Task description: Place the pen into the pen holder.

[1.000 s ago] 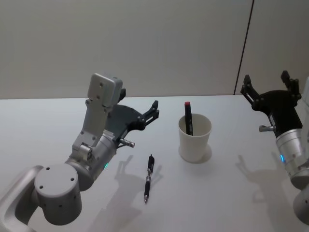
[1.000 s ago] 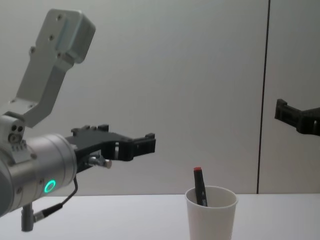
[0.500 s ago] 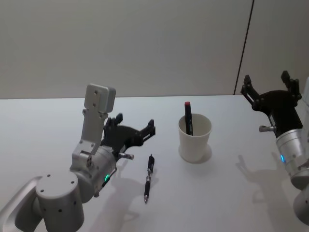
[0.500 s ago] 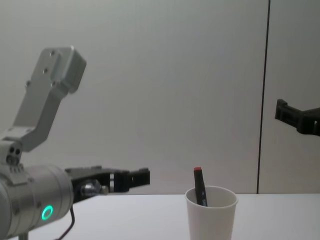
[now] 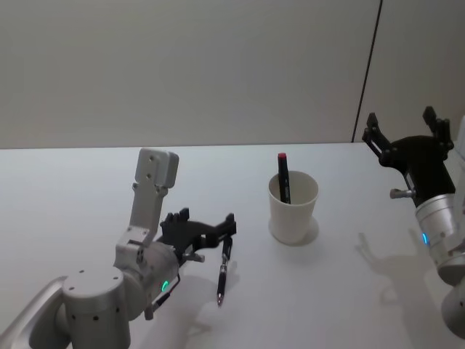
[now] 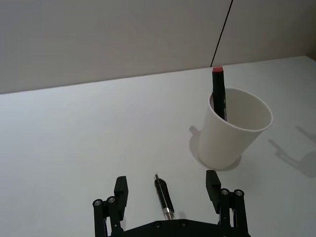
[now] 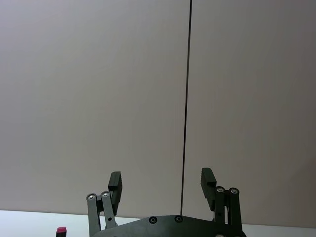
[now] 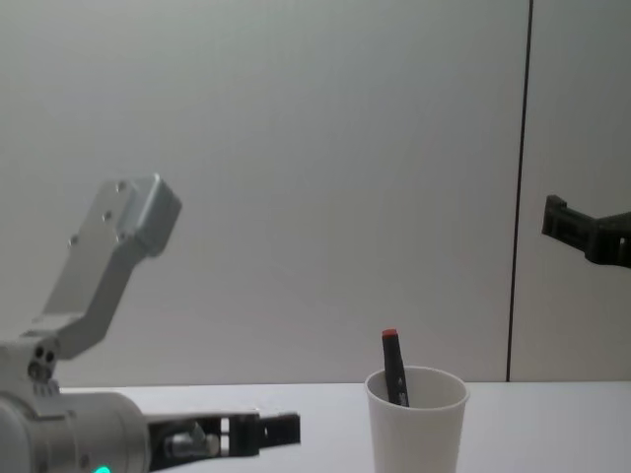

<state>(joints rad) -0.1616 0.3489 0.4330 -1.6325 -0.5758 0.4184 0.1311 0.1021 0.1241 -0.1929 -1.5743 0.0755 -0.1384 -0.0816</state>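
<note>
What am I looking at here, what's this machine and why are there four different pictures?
It's a robot with two arms, each ending in a two-fingered gripper. One picture comes from its head, one from its chest, one from each wrist. On the white table are a black pen and a white paper cup holding a red-capped pen. The left gripper, open, is coming down toward the black pen, gripping nothing. The right gripper, open, is raised at the right.
</note>
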